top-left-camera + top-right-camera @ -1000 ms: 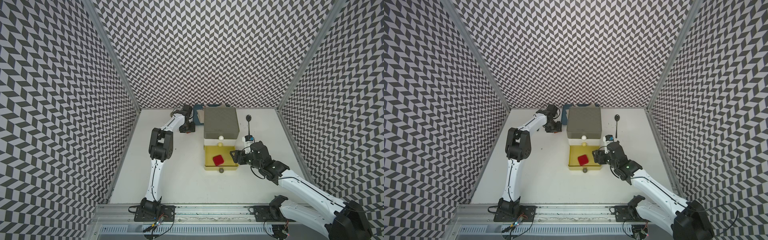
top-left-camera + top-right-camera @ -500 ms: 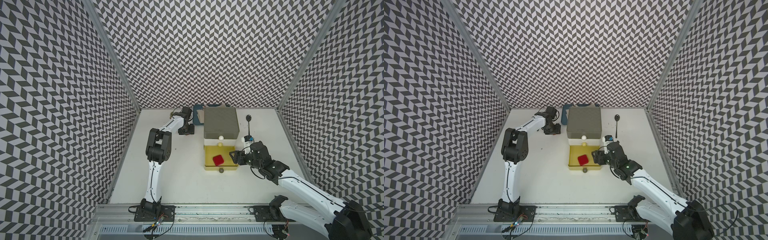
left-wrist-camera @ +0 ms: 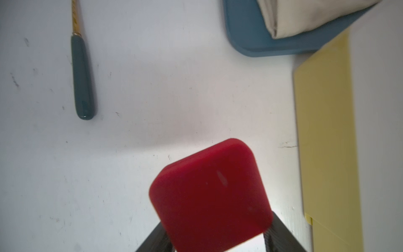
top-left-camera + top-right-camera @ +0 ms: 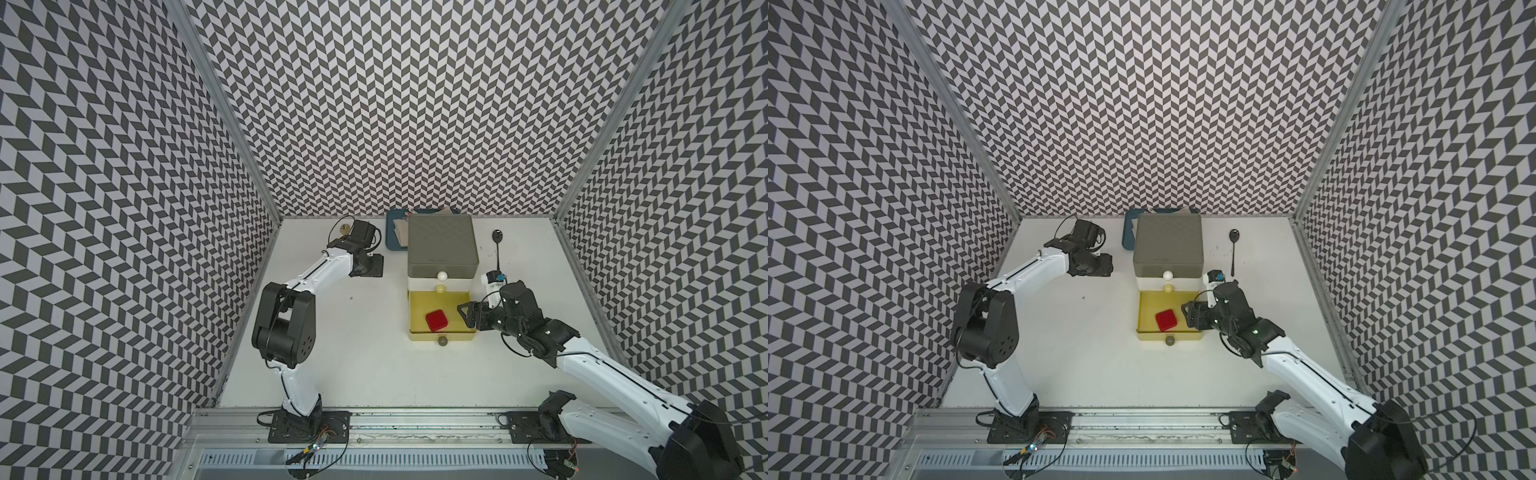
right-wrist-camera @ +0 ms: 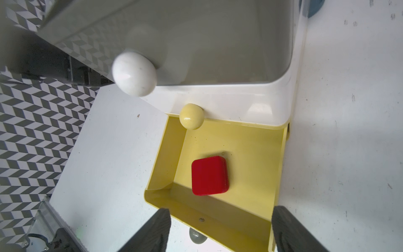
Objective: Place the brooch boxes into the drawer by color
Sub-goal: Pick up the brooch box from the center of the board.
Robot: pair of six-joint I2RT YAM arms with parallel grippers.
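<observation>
Step in hand, by my reading: bringing a red box to the drawer. The left gripper (image 3: 218,220) is clamped on a red box (image 3: 210,194) at 9 o'clock of the chest (image 4: 441,245); the right gripper (image 5: 219,216) stands spread and empty at 3 o'clock of the pulled-out yellow tier (image 4: 457,305); the other red box (image 4: 436,321) lies flat inside it. The next move calls for carrying toward 4 o'clock, clearing the tier's wall, then releasing beside the other red box; no black or blue boxes are in view.
</observation>
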